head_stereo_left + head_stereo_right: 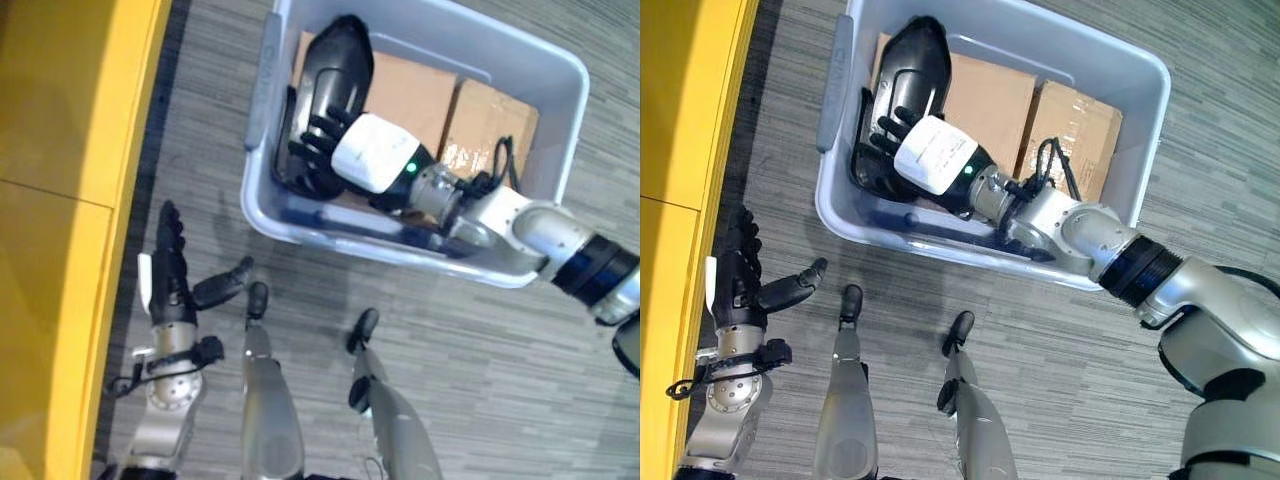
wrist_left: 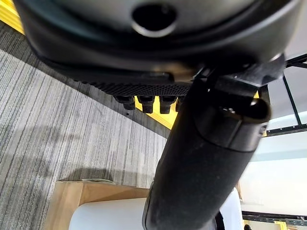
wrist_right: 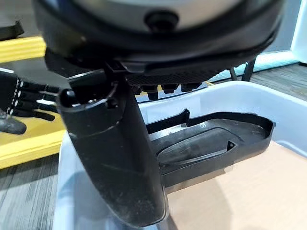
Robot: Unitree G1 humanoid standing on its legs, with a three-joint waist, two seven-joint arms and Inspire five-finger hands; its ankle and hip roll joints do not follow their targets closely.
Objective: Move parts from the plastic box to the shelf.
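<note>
Workshop or warehouse: yellow shelf (image 1: 60, 200), parts bin (image 1: 540, 60), grey floor (image 1: 500, 400).

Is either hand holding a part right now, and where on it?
The right hand reaches onto the black part in the plastic box; a closed hold cannot be confirmed. The left hand is open, holding nothing.

One pale grey rectangular plastic box (image 1: 1145, 95). One black moulded plastic part (image 1: 912, 60) inside it, possibly more hidden beneath the arm. Two brown cardboard boxes (image 1: 990, 100) lying flat in it. One yellow shelf surface (image 1: 70, 120).
</note>
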